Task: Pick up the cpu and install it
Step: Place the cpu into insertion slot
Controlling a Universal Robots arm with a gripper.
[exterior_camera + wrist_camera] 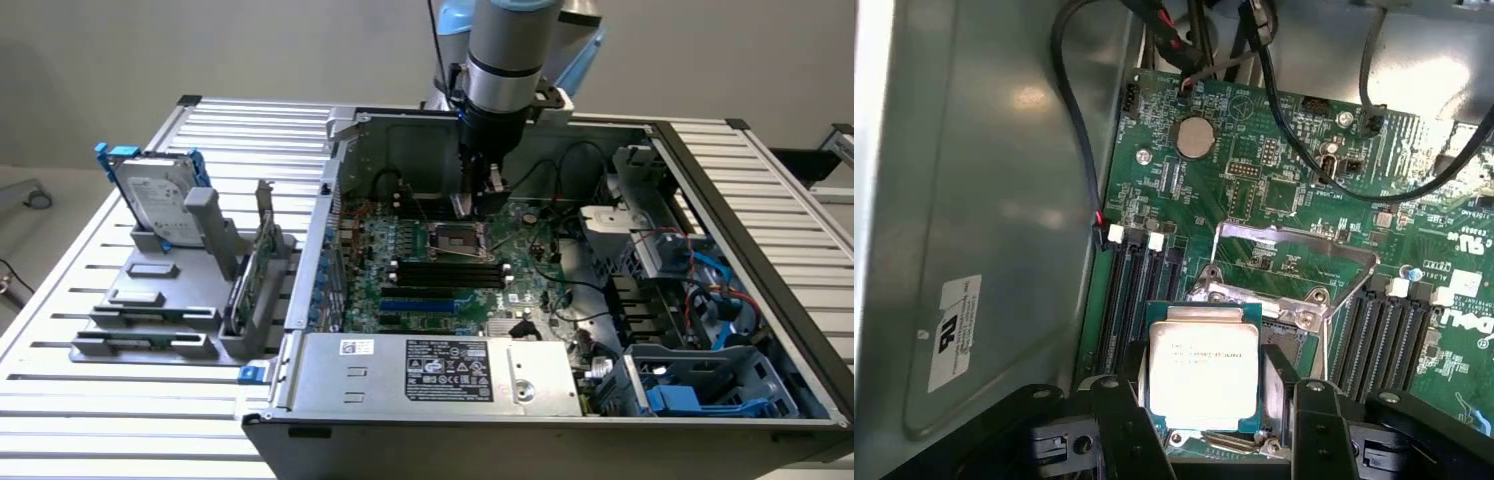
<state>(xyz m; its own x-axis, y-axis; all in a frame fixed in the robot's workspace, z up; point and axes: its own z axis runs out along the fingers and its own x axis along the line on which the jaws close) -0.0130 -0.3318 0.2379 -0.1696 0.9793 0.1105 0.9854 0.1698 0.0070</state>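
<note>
Cpu [1202, 372]: small, thin square chip, silvery-grey top plate with faint print, green rim; held flat, plate facing up, sides squared with the socket [1258, 298] frame, no long axis being evident. It is clamped at two opposite edges between the black fingers [1116, 415] of the end effector [1206, 405], just above the open socket of the green board [1284, 190] inside the computer case [534, 445].
</note>
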